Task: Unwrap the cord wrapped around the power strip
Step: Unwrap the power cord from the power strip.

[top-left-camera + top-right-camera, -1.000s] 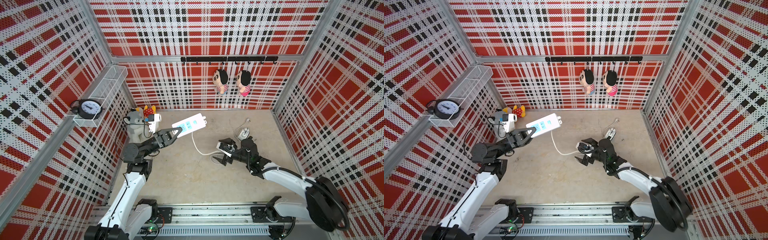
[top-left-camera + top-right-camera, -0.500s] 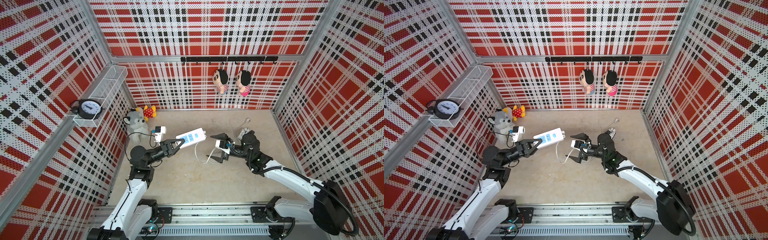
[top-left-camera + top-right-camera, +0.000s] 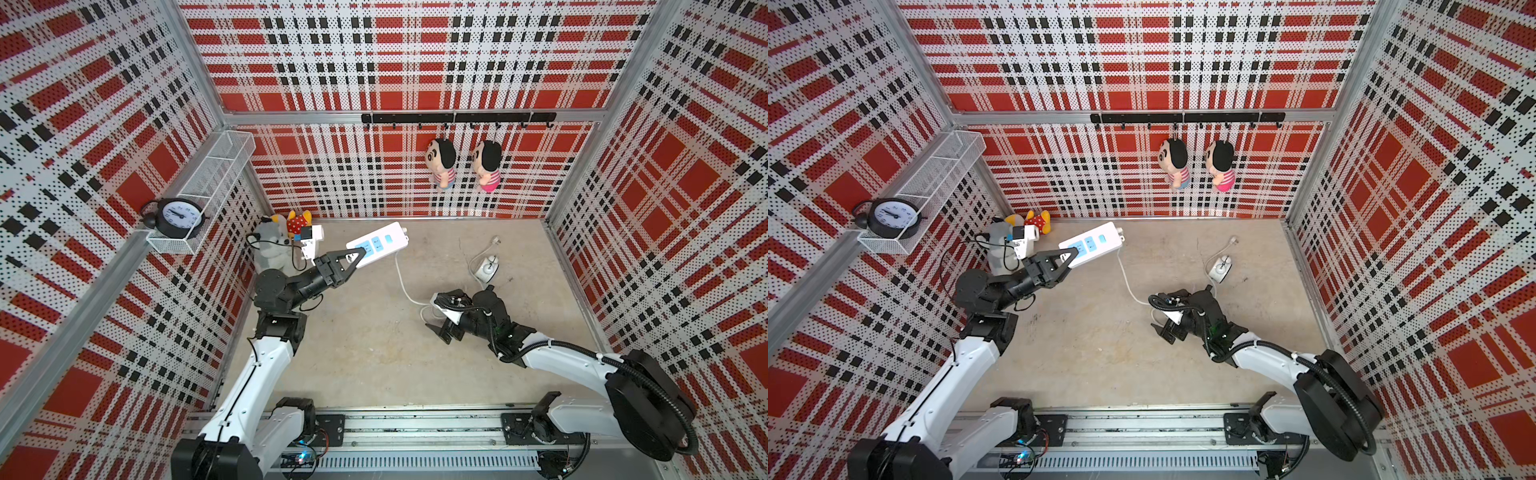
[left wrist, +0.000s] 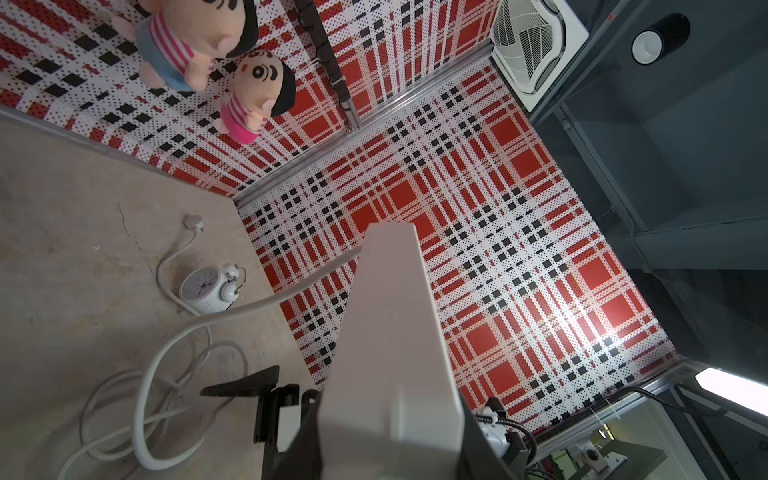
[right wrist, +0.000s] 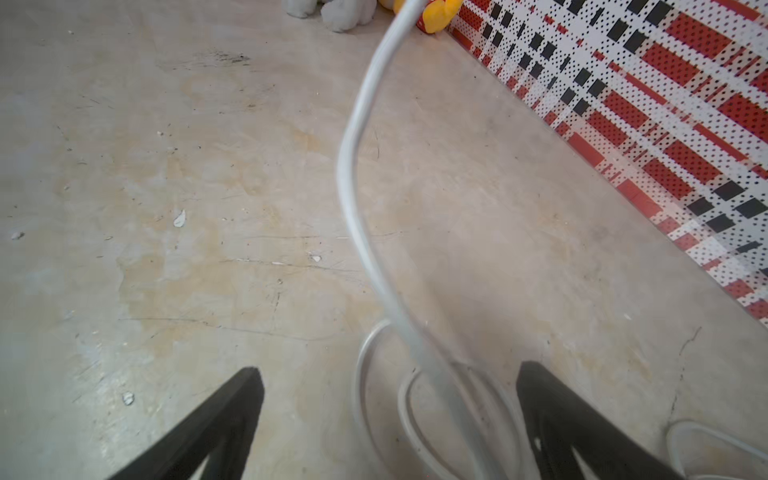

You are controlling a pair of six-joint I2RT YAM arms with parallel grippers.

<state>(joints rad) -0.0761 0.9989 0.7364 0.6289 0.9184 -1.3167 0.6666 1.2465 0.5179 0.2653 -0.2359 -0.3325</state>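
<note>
The power strip (image 3: 377, 244) (image 3: 1091, 243) is a white bar with blue socket panels, held off the floor at the back left. My left gripper (image 3: 353, 257) (image 3: 1069, 255) (image 4: 390, 440) is shut on its near end. The white cord (image 3: 401, 278) (image 3: 1127, 286) (image 4: 166, 353) leaves the strip's far end and drops to loose loops on the floor. Its plug (image 3: 495, 240) (image 4: 193, 222) lies near the back wall. My right gripper (image 3: 438, 332) (image 3: 1163, 332) (image 5: 386, 382) stands open low over the loops, and the cord (image 5: 415, 374) passes between its fingers without being gripped.
A small white alarm clock (image 3: 487, 268) (image 4: 205, 289) lies on the floor beside the cord. Plush toys (image 3: 272, 245) sit in the back left corner. Two dolls (image 3: 441, 164) hang on the back wall. A black clock (image 3: 178, 214) stands on the wire shelf at the left.
Over the last half second my left gripper has carried the strip up and back toward the back left. My right gripper has drawn away from it and dropped low over the cord loops.
</note>
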